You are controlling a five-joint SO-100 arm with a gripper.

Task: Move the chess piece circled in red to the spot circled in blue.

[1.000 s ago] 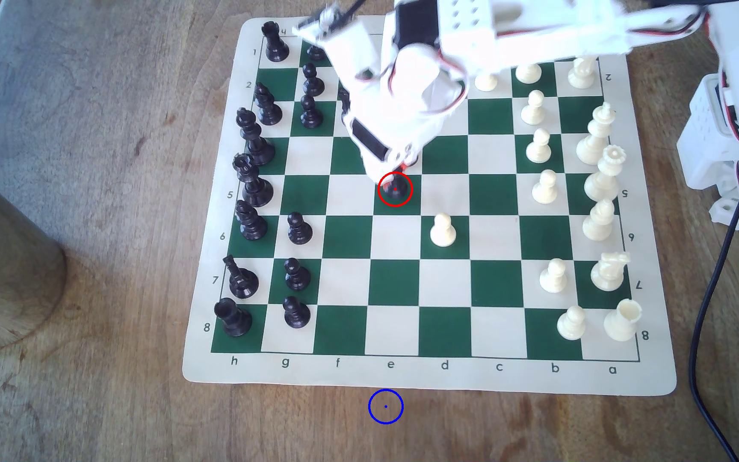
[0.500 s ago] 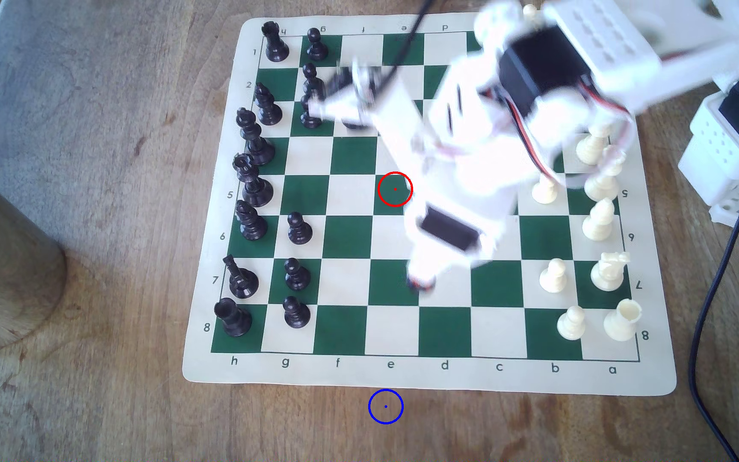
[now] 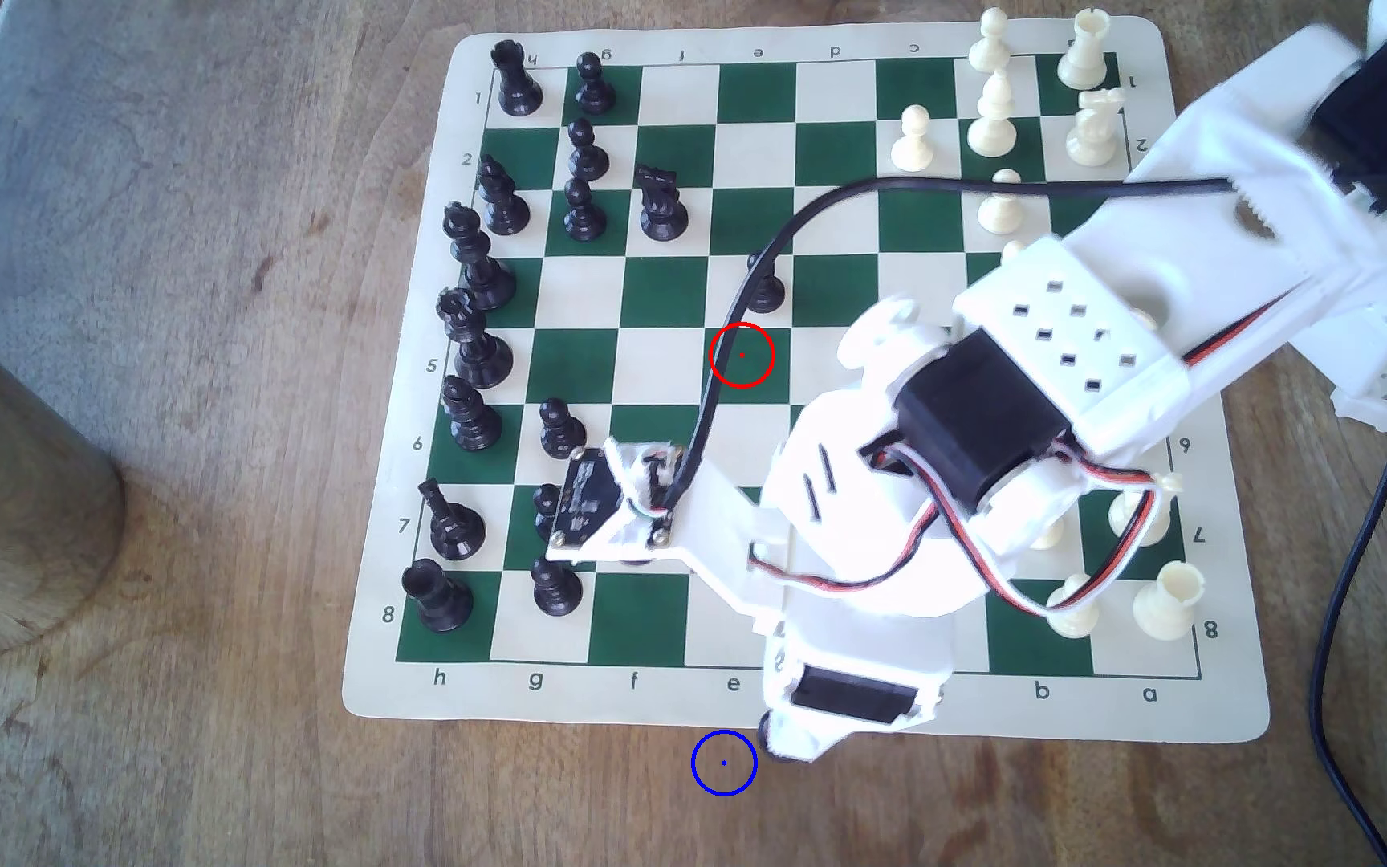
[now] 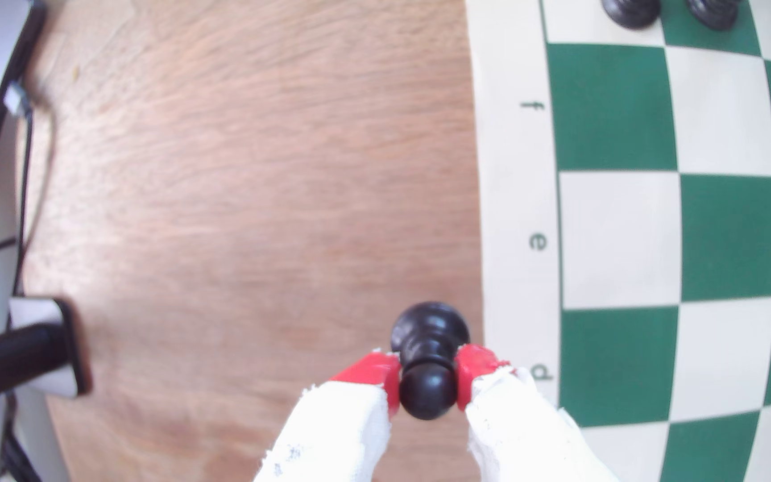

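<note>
Sweeping across the exterior view from its left: a round wooden block [image 3: 6, 492] well apart from the chessboard mat [image 3: 1007, 713], then the black ranks along the mat's left files, with a black knight [image 3: 661, 204] standing forward of them and a lone black pawn [image 3: 765, 288] just above the red ring [image 3: 741, 355], which now encloses only a vacant green square. Further right, just off the mat's near edge below the "e" label, the blue ring [image 3: 723, 762] on bare wood, and touching distance to its right the gripper [image 3: 790, 746], clenched around the chess piece circled in red [image 4: 430, 361]. Seen through the wrist view, red pads [image 4: 374, 371] pinching the ball head and collar from both sides, base hanging free above the wood just beside the mat's border near the "d" label; held high on the piece, probably so the flared base can meet the surface flat on release. Judged nearly done: carried off the board, not yet centred over the ring, so a short shift toward the exterior view's left and a lowering seem left. Beyond the arm, cream-white pieces [image 3: 1165, 600] lining the mat's right files. Underneath everything, a brown grained wooden table [image 3: 215, 750], worn pale toward its far left corner, with a dark cable [image 3: 1341, 750] trailing past the mat's right edge.
</note>
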